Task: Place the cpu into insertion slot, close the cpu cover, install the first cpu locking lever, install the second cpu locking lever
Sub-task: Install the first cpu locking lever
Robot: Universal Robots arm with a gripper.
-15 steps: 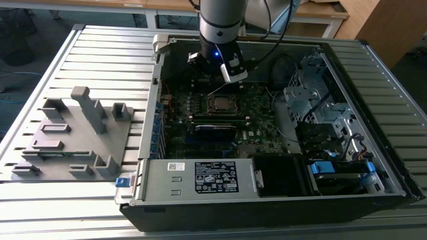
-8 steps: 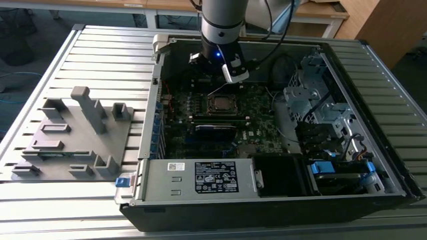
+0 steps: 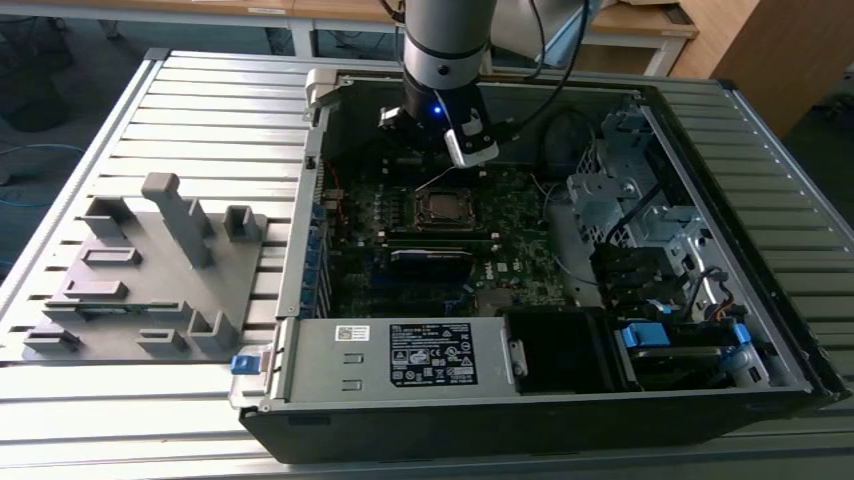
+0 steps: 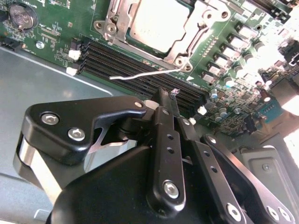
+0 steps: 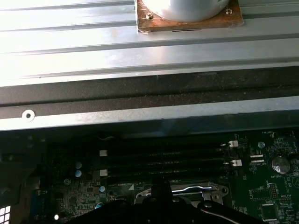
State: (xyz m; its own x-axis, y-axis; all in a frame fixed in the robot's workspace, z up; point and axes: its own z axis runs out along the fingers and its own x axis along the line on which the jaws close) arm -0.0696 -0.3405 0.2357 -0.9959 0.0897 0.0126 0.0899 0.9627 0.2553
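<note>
The cpu (image 4: pixel 156 18) lies flat in the insertion slot, silvery face up. Over it lies the cpu cover (image 4: pixel 122 28), a metal frame that hides the slot itself. In the exterior view the socket (image 3: pixel 441 207) sits mid-motherboard. A thin wire locking lever (image 4: pixel 140 73) sticks out free above the black memory slots (image 4: pixel 140 58), and it looks raised in the exterior view (image 3: pixel 434 182). My gripper (image 4: pixel 167 93) hangs just beside that lever with its fingers together and nothing between them. It stands over the socket's far edge (image 3: pixel 462 155), and its dark tip (image 5: pixel 161 185) shows in the first wrist view.
The open computer case (image 3: pixel 694 120) walls the motherboard in. A power supply (image 3: pixel 400 355) fills the front and drive cages (image 3: pixel 627 210) the exterior view's right. A grey fixture plate (image 3: pixel 147 270) lies outside on the exterior view's left. The case wall (image 5: pixel 140 116) is close behind the memory slots.
</note>
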